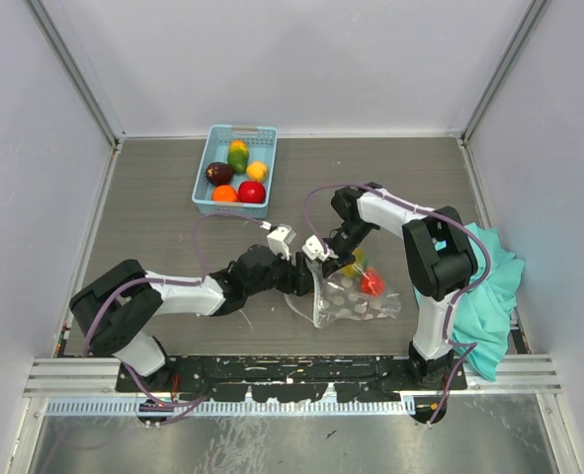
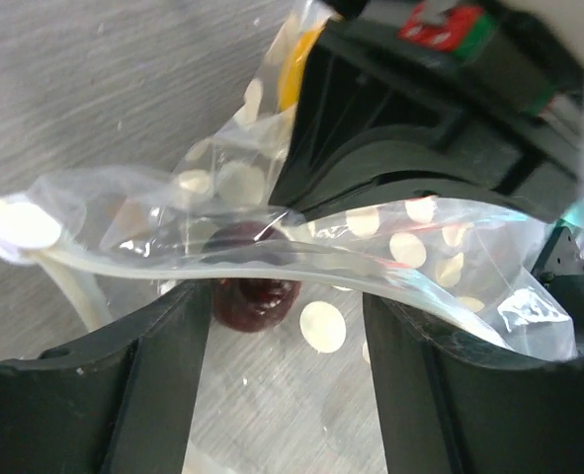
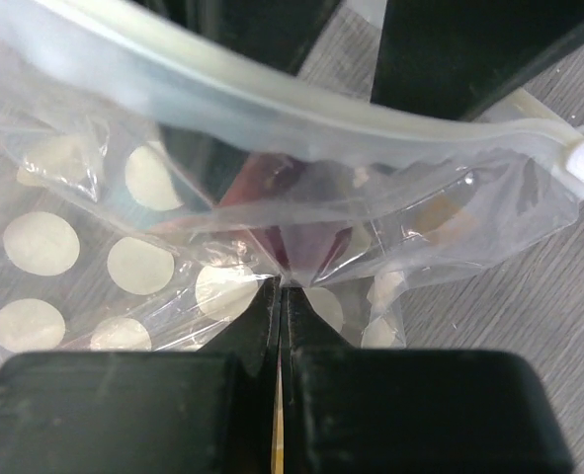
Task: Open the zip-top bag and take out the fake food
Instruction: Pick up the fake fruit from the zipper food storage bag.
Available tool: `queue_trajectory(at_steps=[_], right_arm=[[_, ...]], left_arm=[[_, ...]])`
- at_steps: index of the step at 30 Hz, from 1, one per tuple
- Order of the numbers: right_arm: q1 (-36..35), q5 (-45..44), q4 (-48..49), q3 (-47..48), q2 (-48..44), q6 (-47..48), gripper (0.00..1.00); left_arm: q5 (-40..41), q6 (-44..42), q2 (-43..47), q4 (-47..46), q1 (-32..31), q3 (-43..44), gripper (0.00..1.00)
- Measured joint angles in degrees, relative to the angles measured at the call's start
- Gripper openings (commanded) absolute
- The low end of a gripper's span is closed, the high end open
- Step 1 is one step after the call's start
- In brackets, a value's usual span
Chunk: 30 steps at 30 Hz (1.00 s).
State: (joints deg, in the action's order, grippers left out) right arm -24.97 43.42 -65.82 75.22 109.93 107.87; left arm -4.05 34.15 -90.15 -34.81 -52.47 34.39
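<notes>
The zip-top bag [image 1: 343, 301], clear with white dots, lies between the two arms. It holds a red piece [image 1: 372, 283] and a yellow piece [image 1: 355, 265] of fake food. A dark purple piece [image 2: 255, 296] shows inside through the film. My left gripper [image 1: 293, 269] is open at the bag's mouth. In the left wrist view its gripper [image 2: 282, 331] has the zip rim [image 2: 301, 259] running across both fingertips. My right gripper [image 1: 323, 255] is shut, pinching the bag's film [image 3: 74, 247] between its tips [image 3: 282, 286].
A light blue basket [image 1: 205, 163] at the back holds several more fake fruits [image 1: 237, 173]. A teal cloth [image 1: 494, 286] lies crumpled at the right by the right arm's base. Grey walls enclose the table on three sides.
</notes>
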Motion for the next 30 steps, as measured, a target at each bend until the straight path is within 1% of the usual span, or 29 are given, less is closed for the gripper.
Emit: queue_trajectory(at_steps=[6,10,20,24,30], right_arm=[[0.0,0.3,0.1,0.0,0.4,-0.4,0.01],[0.0,0.7,0.1,0.0,0.4,-0.7,0.01],[0.1,1.5,0.1,0.0,0.4,-1.6,0.01],[0.1,1.6,0.1,0.0,0.4,-1.7,0.01],[0.1,2.0,0.1,0.0,0.4,-1.7,0.01]], left_arm=[[0.4,4.3,0.2,7.9,0.0,0.3,0.61],[0.4,5.7,0.0,9.9,-0.1,0.6,0.62],[1.5,6.2,-3.8,13.2,-1.4,5.8,0.66],[3.1,6.4,-5.0,16.3,-2.1,8.1,0.66],[5.4,6.5,-6.0,18.9,-2.4,9.2,0.66]])
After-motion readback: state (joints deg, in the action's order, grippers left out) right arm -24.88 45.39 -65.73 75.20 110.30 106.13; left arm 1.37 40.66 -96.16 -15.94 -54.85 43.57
